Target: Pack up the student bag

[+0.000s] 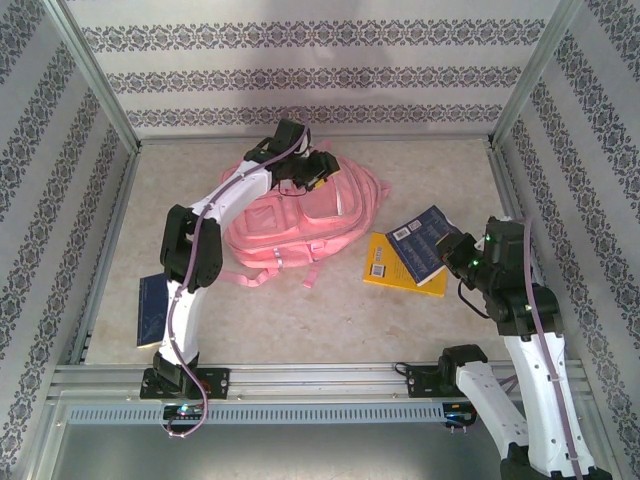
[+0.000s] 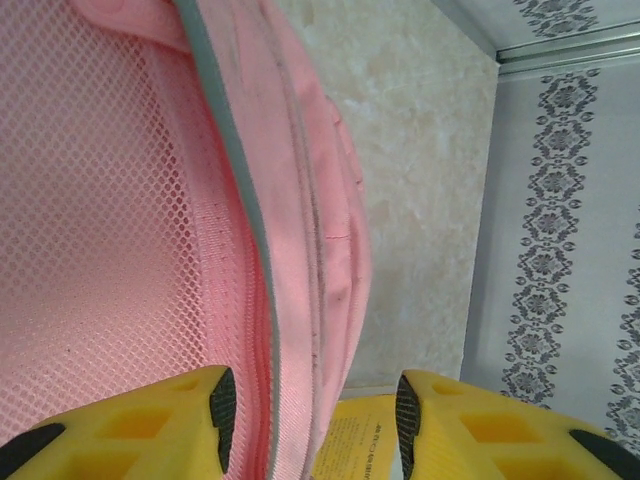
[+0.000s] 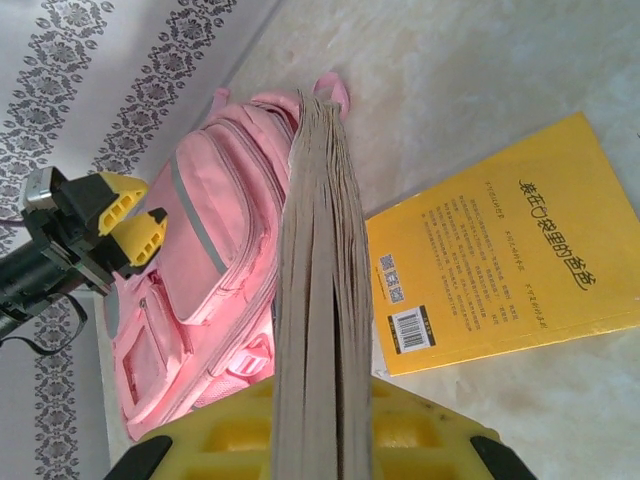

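Student bag (image 1: 300,225) flat on the tabletop, pockets up, toward the far edge and a little left of centre; long axis slanting roughly from near-left to far-right. At its far rim, left gripper (image 2: 310,405), jaws part-way apart and straddling the zipped seam, fabric between them but apparently not pinched yet. Nearer arm by far: the left. Just off the bag's right side, yellow book (image 1: 385,265) flat on the tabletop. Partly over that in the top view, blue book (image 1: 418,238), clamped firmly in the right gripper (image 1: 455,252) toward the right edge. From that gripper, bag to the left and slightly farther back, well apart; page block pointing at it. Likely needed next: bag's mouth held open at the far rim, then blue book carried leftward across the yellow one.
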Tool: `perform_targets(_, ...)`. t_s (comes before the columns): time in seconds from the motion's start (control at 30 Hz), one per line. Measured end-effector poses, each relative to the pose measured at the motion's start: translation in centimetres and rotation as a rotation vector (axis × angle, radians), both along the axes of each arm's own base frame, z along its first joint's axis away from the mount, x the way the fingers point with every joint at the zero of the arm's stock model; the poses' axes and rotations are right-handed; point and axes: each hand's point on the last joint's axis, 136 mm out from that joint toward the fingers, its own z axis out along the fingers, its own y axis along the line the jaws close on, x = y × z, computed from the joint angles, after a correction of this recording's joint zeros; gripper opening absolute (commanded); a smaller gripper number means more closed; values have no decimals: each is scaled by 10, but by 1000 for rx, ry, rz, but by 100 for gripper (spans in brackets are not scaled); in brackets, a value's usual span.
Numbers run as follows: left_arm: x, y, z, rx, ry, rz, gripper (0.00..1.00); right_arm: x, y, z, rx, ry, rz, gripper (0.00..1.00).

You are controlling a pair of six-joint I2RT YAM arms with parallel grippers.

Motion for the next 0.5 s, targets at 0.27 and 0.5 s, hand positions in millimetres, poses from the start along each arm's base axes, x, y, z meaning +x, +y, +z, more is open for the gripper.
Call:
perform_targets(0.27, -2, -8, -27, 5, 49, -20, 44, 0, 4, -10, 14, 24, 20, 0)
perform_targets(0.5, -3, -13, -25, -2, 46, -31, 34, -3, 8, -21, 28, 44, 34, 0)
